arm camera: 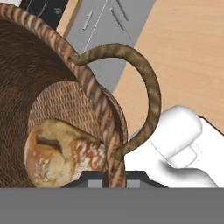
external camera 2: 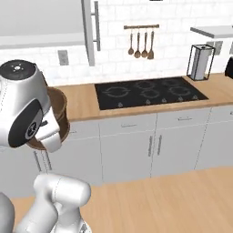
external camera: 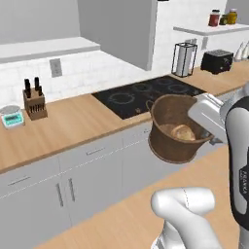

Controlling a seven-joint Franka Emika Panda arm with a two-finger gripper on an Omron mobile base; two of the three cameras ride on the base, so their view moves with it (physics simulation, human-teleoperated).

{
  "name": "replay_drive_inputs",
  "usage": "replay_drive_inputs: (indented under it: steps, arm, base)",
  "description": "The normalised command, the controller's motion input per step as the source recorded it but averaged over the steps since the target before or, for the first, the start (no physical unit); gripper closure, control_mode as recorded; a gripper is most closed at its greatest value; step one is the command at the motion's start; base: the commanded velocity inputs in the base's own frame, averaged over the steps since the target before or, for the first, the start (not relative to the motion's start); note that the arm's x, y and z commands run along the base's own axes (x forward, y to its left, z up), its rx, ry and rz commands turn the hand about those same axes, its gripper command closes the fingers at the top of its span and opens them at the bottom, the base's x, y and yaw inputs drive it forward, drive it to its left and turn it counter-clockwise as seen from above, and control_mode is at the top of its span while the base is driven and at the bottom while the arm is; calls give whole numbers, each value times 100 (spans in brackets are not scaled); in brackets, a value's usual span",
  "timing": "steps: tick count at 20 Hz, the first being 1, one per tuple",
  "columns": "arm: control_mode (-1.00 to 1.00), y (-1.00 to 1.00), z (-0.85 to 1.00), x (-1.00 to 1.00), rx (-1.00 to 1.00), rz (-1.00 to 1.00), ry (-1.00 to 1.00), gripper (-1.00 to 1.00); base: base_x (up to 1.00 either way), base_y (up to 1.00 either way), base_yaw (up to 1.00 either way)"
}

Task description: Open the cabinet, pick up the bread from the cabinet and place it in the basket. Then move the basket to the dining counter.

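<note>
The wooden worktop [external camera: 73, 121] was seen running along the white-tiled wall, with pale drawer and door fronts [external camera 2: 132, 150] beneath it and a wood floor [external camera 2: 173, 200] in front. Above, the grey wall cabinet [external camera: 121, 26] was seen with one door [external camera 2: 88, 32] swung outward, its long bar handle [external camera 2: 97, 25] facing the room. A black hob [external camera 2: 148, 93] was set into the worktop.

The basket [external camera: 172, 129], brown and woven, was held in the air in front of the worktop edge, beside the hob and clear of the floor, tilted so that its opening faced partly toward the left base camera. In the right base view part of it [external camera 2: 59, 113] was seen behind the arm's white and dark joint. The bread [external camera: 181, 132], a round crusty loaf, was seen lying inside the basket against its bottom; in the hand view it [arm camera: 61, 151] was seen resting against the inner wall.

The gripper [arm camera: 114, 177] was clamped on the basket's rim, one finger inside and one outside the woven wall, just beside a loop handle [arm camera: 144, 92] arching up from the rim.

Further back, a wire paper-towel holder [external camera: 184, 59] and a black toaster [external camera: 217, 61] were seen standing on the worktop. A knife block [external camera: 34, 102] and a small kitchen scale [external camera: 11, 116] were placed at the left end. Wooden utensils [external camera 2: 141, 43] were hung on a rail on the wall.
</note>
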Motion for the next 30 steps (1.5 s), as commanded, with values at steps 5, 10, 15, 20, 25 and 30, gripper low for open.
replay_drive_inputs:
  steps: [5,10,15,20,25,30]
  arm:
    - [100,0,0,0,0,0,0,100]
    - [100,0,0,0,0,0,0,100]
    - [100,0,0,0,0,0,0,100]
    - [100,0,0,0,0,0,0,100]
    - [100,0,0,0,0,0,0,100]
    - [100,0,0,0,0,0,0,100]
  base:
    - [0,-2,-100]
    - [0,-6,-94]
    - [9,0,-92]
    - [10,30,-93]
    - [30,56,-82]
    - [33,60,-81]
